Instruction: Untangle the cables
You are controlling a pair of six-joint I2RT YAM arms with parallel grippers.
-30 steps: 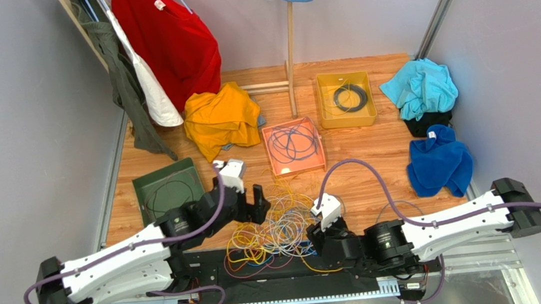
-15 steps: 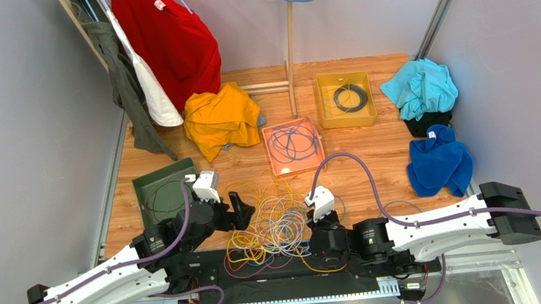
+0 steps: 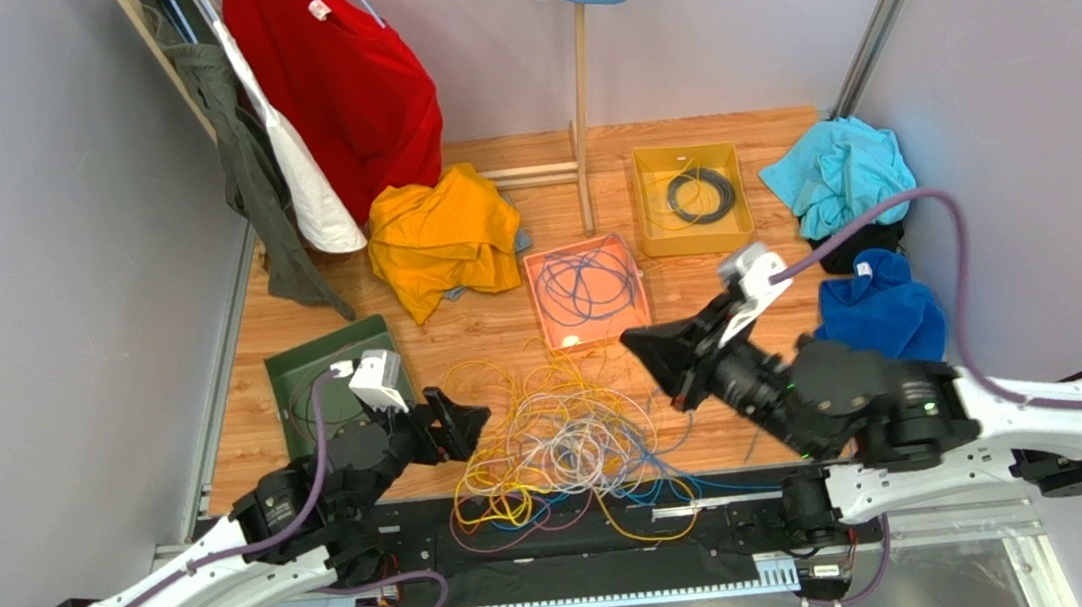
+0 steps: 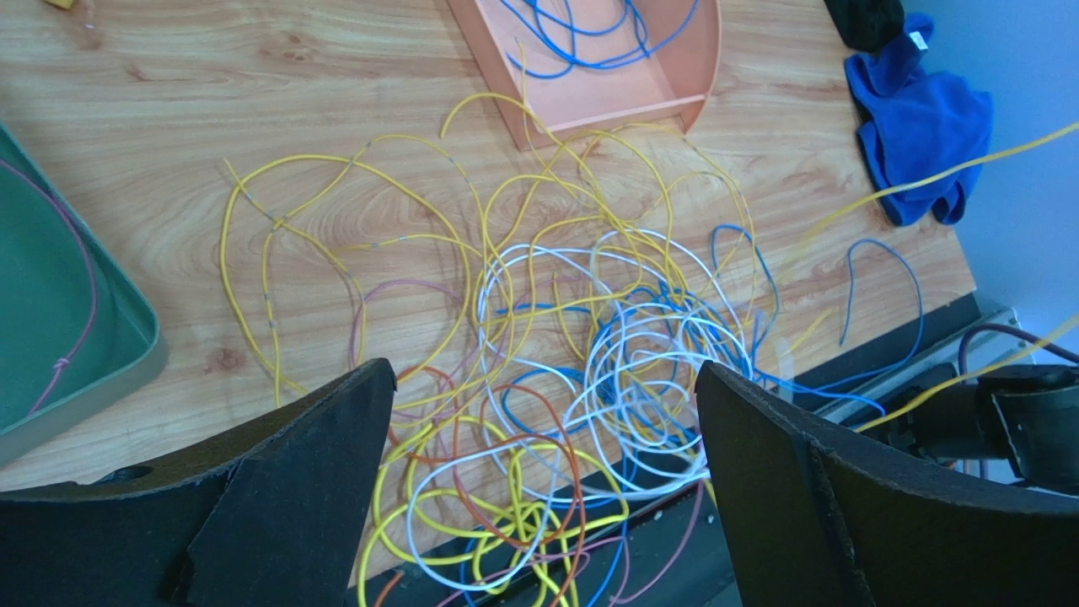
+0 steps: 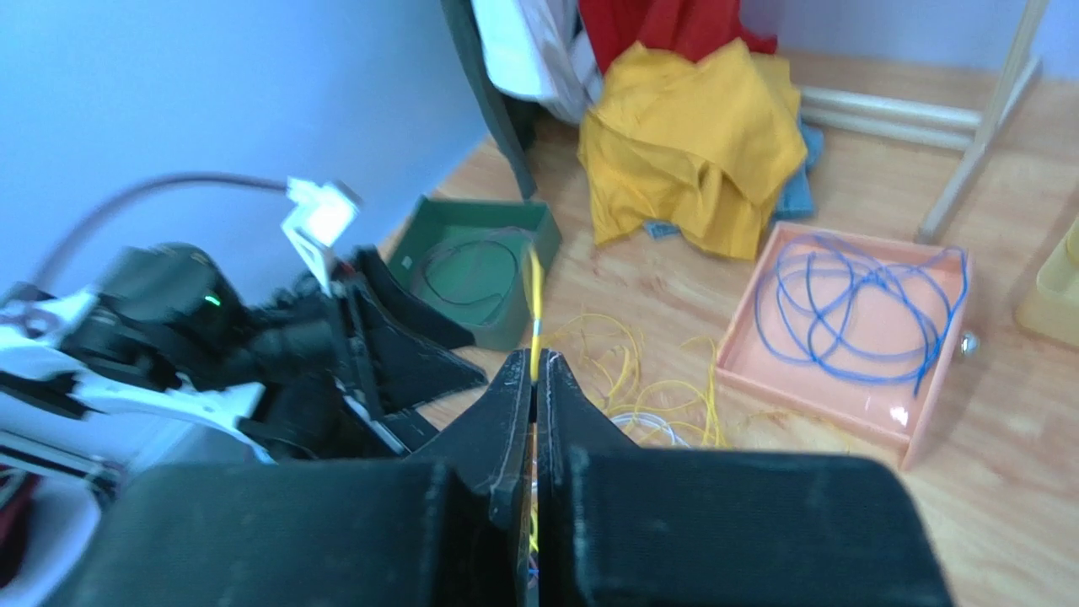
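Right gripper (image 5: pixel 535 380) is pinched on one yellow cable (image 5: pixel 536 297) — the strand slants down toward the left arm, into the cables (image 3: pixel 562 445) heaped near the table's (image 3: pixel 759 303) front edge — left gripper (image 3: pixel 457 418), spread wide, sits nearer, just beside them.

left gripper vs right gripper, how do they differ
The left gripper is wide open, nothing between its jaws; the right gripper is shut on a yellow cable. The left sits low at the left edge of the cable tangle; the right is raised to its right. Both are black.
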